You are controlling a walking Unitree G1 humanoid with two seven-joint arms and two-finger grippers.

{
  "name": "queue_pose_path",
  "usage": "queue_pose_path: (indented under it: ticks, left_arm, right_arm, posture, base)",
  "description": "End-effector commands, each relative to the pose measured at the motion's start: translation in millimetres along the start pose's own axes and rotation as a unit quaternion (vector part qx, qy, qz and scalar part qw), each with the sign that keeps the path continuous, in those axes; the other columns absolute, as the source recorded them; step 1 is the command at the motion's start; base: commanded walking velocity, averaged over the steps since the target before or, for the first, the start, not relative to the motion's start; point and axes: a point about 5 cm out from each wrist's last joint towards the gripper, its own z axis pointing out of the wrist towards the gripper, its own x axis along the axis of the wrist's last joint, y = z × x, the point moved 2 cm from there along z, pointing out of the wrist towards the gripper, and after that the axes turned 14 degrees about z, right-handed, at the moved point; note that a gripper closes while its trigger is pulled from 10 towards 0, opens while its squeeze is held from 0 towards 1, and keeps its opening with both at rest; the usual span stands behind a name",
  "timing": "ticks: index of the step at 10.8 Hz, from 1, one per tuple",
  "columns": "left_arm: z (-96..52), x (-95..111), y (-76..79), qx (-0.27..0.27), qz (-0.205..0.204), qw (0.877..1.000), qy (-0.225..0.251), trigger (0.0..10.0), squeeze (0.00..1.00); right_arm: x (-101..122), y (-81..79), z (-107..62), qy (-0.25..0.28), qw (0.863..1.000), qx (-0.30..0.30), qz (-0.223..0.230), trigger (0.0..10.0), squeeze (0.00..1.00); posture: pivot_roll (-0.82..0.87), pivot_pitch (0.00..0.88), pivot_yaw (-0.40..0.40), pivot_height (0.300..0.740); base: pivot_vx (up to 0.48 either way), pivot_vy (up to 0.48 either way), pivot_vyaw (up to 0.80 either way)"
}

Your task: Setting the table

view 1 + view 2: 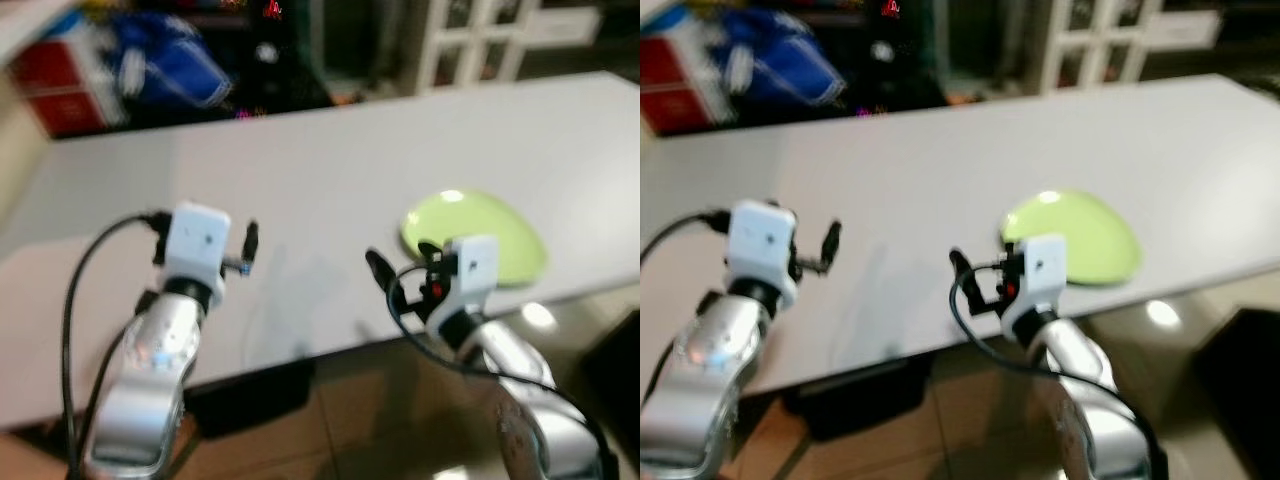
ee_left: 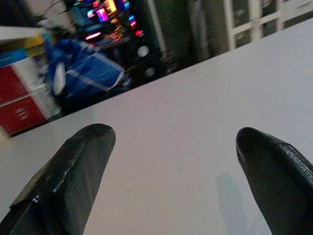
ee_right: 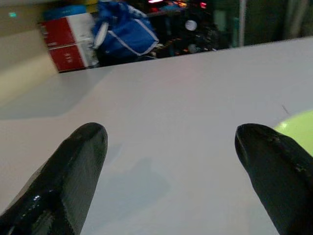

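A light green plate (image 1: 480,238) lies on the white table (image 1: 350,160) near its front edge, to the right of centre. My right gripper (image 3: 170,129) is open and hovers low over the bare tabletop just left of the plate (image 3: 299,128), holding nothing. My left gripper (image 2: 173,134) is open too, held over the table's front left part with nothing between its fingers. Both silver arms (image 1: 150,370) reach in from below the table's edge. The head views are blurred.
Beyond the table's far edge are a blue bag (image 1: 165,55), red boxes (image 1: 60,90) and a white cabinet (image 1: 480,35). A dark object (image 1: 250,395) sits on the tiled floor under the table's front edge.
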Motion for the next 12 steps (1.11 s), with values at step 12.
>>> queue_pose_path:
  ticks: [12]
  left_arm:
    - [-16.4,-22.1,6.7,0.015,-0.022,0.999,-0.040,10.0,0.00]
  right_arm:
    - [-7.5,3.6,-5.4,-0.055,0.998,0.038,0.021,10.0,0.00]
  posture:
    - [0.02,0.000,-0.038,0.740]
  base:
    - [0.000,0.000,0.80]
